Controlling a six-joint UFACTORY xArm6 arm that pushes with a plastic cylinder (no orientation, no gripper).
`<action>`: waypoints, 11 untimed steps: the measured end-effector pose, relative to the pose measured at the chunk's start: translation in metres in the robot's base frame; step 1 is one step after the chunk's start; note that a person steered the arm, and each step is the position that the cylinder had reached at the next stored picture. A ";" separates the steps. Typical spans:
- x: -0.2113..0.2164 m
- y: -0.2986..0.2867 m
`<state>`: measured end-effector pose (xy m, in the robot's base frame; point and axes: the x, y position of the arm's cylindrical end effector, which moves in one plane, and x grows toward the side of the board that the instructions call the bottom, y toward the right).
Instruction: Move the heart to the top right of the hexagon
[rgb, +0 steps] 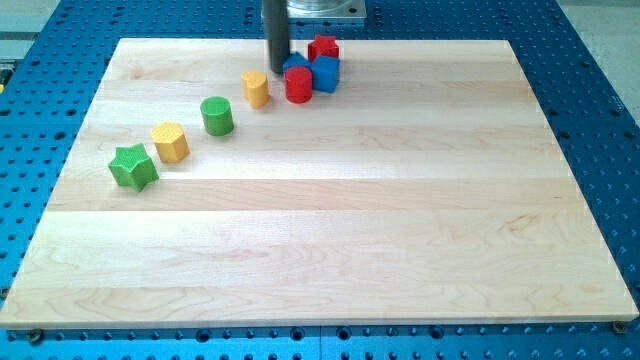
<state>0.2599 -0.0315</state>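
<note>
The yellow heart (256, 88) stands near the board's top edge, left of centre. A yellow hexagon (170, 142) lies lower left of it, with a green cylinder (217, 116) between the two. A red cylinder (298, 85) sits just right of the heart. My tip (279, 70) is down on the board just upper right of the heart, right beside a blue block (296, 67) that it partly hides; its shape is unclear.
A blue cube (327, 73) and a red star (323, 47) crowd the red cylinder at the top. A green star (133, 166) ends the diagonal row at the left. The wooden board (330, 240) lies on a blue perforated table.
</note>
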 end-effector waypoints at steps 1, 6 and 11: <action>0.046 -0.050; 0.089 -0.147; 0.106 -0.052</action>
